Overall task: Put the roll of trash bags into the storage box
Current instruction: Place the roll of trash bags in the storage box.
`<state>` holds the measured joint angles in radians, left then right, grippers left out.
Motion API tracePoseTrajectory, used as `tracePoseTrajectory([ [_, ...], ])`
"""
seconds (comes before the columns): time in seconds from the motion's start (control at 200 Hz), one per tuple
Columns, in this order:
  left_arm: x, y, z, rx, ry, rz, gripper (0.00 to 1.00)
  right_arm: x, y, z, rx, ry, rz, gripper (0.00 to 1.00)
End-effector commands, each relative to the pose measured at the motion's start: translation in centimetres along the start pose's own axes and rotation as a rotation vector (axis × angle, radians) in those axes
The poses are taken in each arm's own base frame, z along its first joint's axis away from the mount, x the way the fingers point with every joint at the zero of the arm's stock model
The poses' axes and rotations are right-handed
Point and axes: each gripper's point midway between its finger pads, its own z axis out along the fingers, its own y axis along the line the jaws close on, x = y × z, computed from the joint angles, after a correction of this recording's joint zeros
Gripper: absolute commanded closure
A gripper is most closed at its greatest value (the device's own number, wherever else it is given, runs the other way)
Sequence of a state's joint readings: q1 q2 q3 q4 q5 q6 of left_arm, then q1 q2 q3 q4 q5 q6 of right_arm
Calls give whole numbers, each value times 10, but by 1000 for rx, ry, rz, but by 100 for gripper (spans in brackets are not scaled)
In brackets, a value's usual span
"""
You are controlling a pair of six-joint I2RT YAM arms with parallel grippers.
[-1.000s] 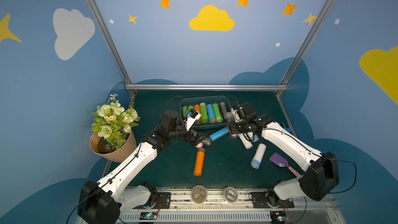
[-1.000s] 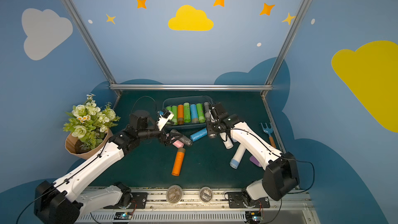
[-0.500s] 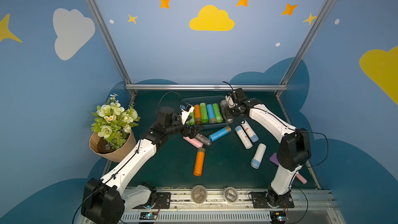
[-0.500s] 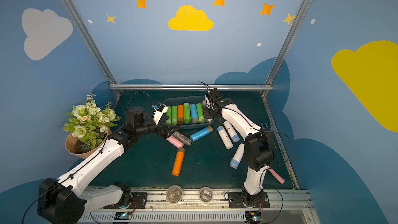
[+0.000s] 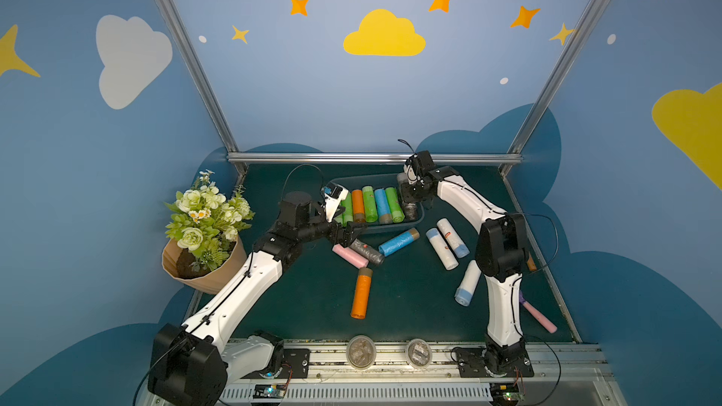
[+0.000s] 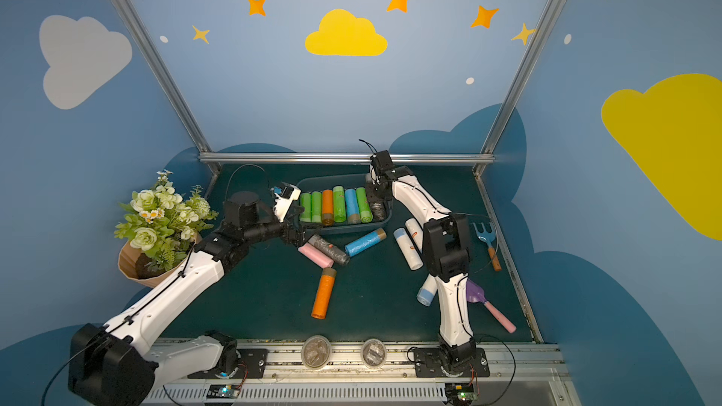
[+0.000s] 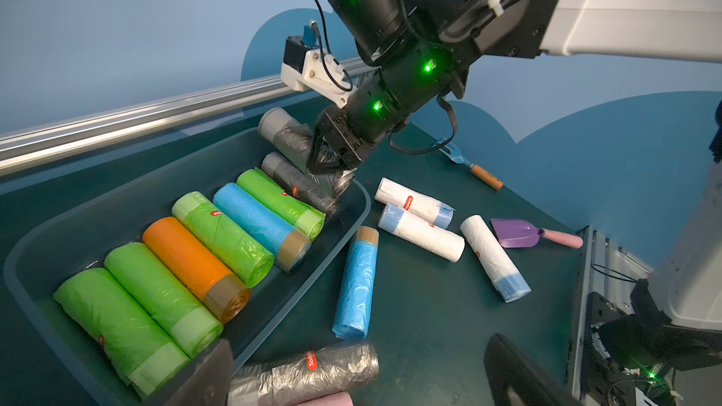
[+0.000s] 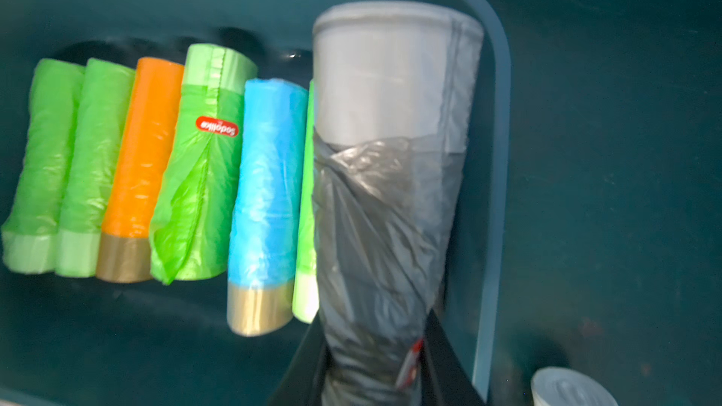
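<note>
Dark green matting covers the tabletop (image 5: 410,306) of a blue booth painted with clouds and stars. Above it, the right gripper (image 7: 332,167) has its fingers clamped around the middle of a grey roll of trash bags (image 8: 390,150). It holds the roll tilted over the end of the storage box (image 7: 363,205) nearest the right arm, not yet resting inside.

The roll points the same way as the row beneath it, probably so it can settle parallel with the others. That row nearly fills the box — green, orange and blue rolls side by side, and a second grey roll (image 7: 301,183) against the end wall, right under the held one. The room left looks tight.

Just outside the box's near rim, the left gripper (image 5: 350,233) hovers with its fingers spread wide and empty. It sits over a third grey roll (image 5: 366,251) and a pink roll (image 5: 349,255), likely lined up for the next pick.

Further out, a blue roll (image 5: 398,242), an orange roll (image 5: 361,292) and three white rolls (image 5: 441,248) lie loose on the matting. A flower pot (image 5: 203,224) and a toy shovel (image 6: 488,306) sit at opposite edges — out of the way.
</note>
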<state>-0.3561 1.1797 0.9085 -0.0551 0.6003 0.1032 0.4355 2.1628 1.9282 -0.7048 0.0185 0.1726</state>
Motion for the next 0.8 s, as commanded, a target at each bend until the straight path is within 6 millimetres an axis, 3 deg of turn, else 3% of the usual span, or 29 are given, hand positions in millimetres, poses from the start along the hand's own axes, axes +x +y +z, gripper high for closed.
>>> tracePoseTrajectory([
  [0.0,-12,-3,-1,23,-30,-1,0,-8,-9,2,19,0,-4,74],
  [0.32,-12,-1,-1,22,-28,-4,0,-1,-29,19,52,55,-18,74],
  [0.796,-11,-3,0,37,-20,-11,0,9,-39,36,51,133,25,73],
])
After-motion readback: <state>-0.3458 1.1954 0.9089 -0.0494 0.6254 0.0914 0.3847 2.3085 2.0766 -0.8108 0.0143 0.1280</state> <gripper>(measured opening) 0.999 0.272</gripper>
